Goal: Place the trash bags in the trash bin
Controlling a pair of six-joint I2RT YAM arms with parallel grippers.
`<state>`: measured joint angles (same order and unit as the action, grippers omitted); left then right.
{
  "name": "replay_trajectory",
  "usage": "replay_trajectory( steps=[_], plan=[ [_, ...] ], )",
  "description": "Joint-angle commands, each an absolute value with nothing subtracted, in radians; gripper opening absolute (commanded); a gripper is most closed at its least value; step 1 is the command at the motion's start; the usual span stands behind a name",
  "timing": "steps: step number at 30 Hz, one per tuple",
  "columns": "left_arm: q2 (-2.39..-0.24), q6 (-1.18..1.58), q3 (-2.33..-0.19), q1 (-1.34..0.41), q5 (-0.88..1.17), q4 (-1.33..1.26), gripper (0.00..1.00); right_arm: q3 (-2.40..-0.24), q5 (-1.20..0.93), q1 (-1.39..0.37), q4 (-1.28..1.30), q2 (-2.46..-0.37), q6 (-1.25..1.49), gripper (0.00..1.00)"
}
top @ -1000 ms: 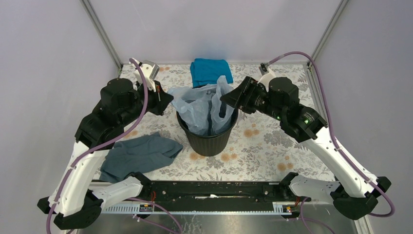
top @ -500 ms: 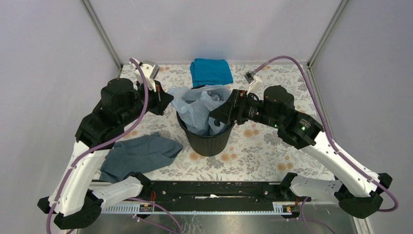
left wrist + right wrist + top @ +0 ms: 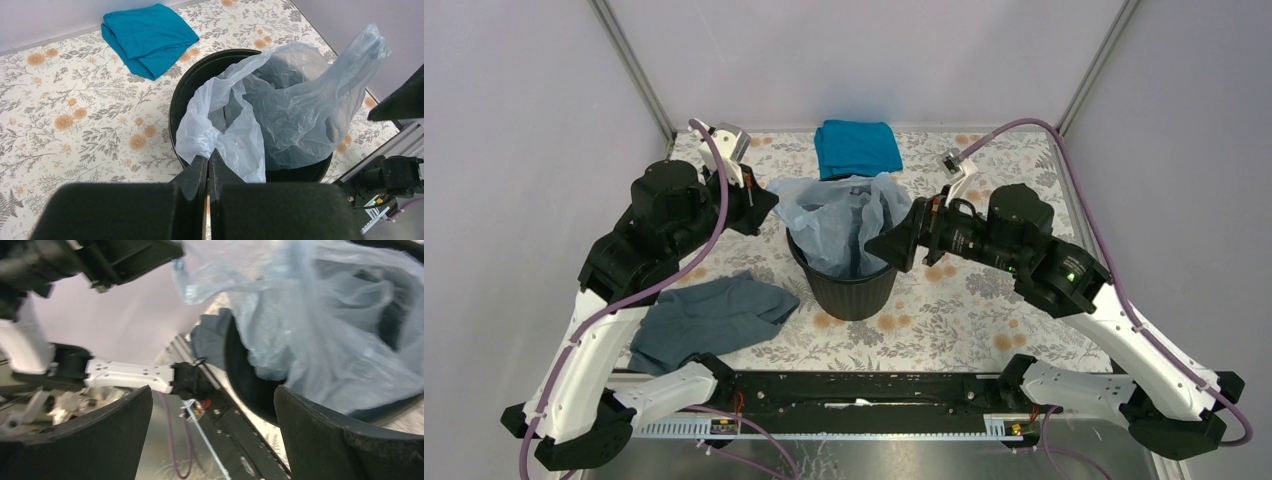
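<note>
1. Now your right gripper point(image 3: 886, 245) sits just beside the right rim of the bin point(image 3: 854, 290), jaws spread wide and nothing between them; the earlier overhead views show it narrower, first up at the raised peak of the bag point(image 3: 839, 215), then low over the bin mouth.
2. So the release looks done; that peak is gone and the film slumps lower, most of it inside the bin, though it billows above the rim.
3. Your left gripper point(image 3: 207, 172) is shut tight on a fold of the bag at the left rim; it has not moved across the three overhead views.
4. That pinched flap hangs over the rim on the outside, so the bag is only partly in; you likely need to let go there, or carry that edge over the mouth, before the task counts as finished.
5. Watch the film; it is light and springy, so it may creep back up once freed, and a downward push may be needed.
6. Leave the teal cloth point(image 3: 857, 147) behind the bin and the grey cloth point(image 3: 709, 318) to its left alone; both lie flat on the table point(image 3: 984, 300), apart from the bin.
</note>
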<state>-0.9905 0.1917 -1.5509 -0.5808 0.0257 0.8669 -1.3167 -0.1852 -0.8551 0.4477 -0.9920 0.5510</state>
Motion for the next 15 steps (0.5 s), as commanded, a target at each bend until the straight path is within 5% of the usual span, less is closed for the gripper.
replay_trajectory(
  steps=[1, 8, 15],
  plan=[
    [-0.998, 0.205, -1.588, -0.578, 0.015, 0.836, 0.00, -1.228, -0.350, -0.860, 0.188, -0.985, 0.657, 0.97],
    [-0.992, 0.210, -1.590, -0.578, 0.021, 0.837, 0.00, -1.332, -0.054, -0.859, 0.353, -1.074, 0.639, 0.95],
    [-0.985, 0.211, -1.592, -0.578, 0.022, 0.837, 0.00, -1.356, 0.279, -0.860, 0.489, -1.084, 0.640, 0.82]
  ],
)
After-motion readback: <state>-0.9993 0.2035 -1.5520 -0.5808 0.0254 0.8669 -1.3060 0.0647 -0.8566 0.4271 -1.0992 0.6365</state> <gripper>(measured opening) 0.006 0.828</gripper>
